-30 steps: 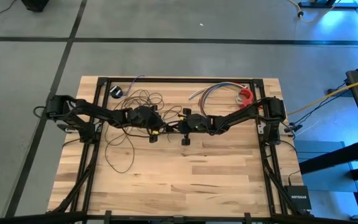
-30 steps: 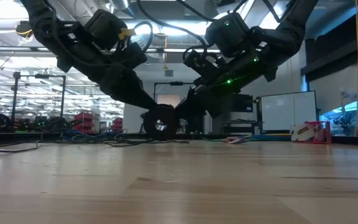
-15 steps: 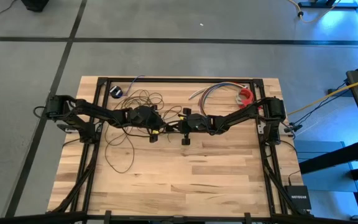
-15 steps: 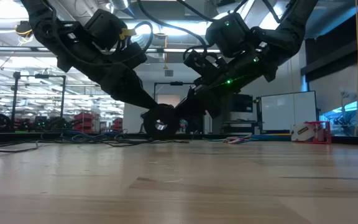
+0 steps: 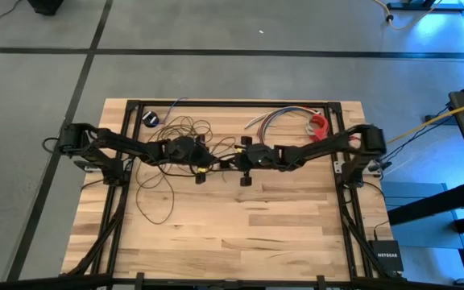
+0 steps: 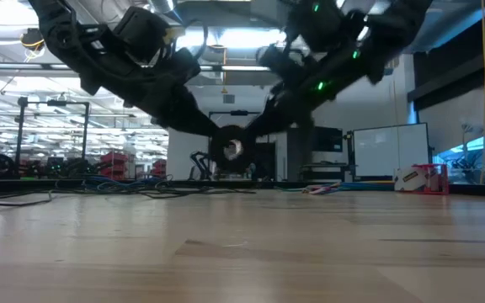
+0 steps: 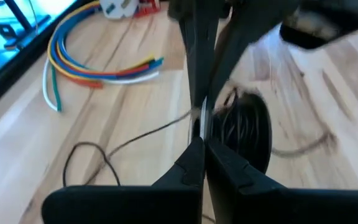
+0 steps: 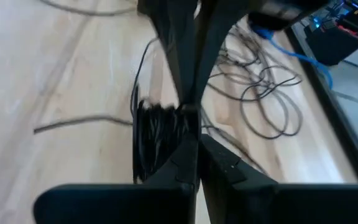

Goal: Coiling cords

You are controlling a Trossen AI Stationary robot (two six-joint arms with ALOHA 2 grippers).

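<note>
The cords are one thin dark wire. Part of it is wound into a small coil that hangs above the table's middle. The rest lies in loose loops on the far left of the table beside a separate black puck. My left gripper comes from the table's left and my right gripper from its right. They meet tip to tip at the coil, both shut on it. The coil also shows in the left wrist view and the right wrist view. My left gripper pinches strands at the coil's edge between its two fingers, slanting down from the table's left. The coil stands on edge, clear of the table, and a slack strand trails off to the loose loops. My right gripper pinches the coil's strands between its two fingers, right opposite the left fingertips, slanting down from the table's right. The coil hangs clear of the wood, with a loose strand leading away over the table.
A bundle of multicoloured wires and a red and white tape holder lie at the far right. A black frame rail runs along the far edge. The near half of the table is bare wood.
My right gripper has gone up and a little toward the table's right edge, staying shut. The coil has come up with it, from just above the table to hanging well clear. The left gripper has kept its hold and hardly moved.
</note>
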